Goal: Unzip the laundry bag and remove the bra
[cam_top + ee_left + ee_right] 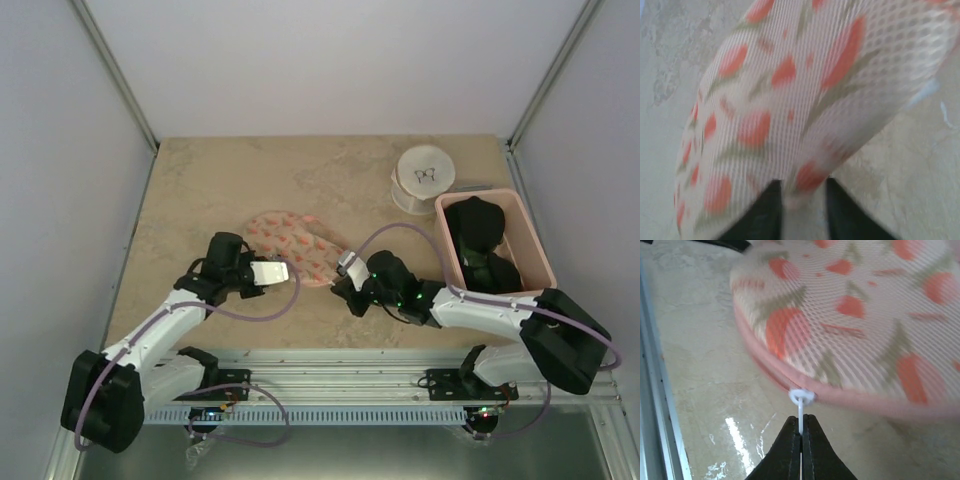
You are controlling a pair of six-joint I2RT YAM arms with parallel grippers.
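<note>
Right wrist view shows your right fingers [815, 450] pressed together on the white zip pull [801, 400] at the pink rim of the laundry bag [855, 315], low in the frame, ready to drag the zip open. Your left fingers [765, 215] are parted by the bag's near edge, probably to anchor it. The bag lies mid-frame on the table [200, 180]; the bra is not visible
</note>
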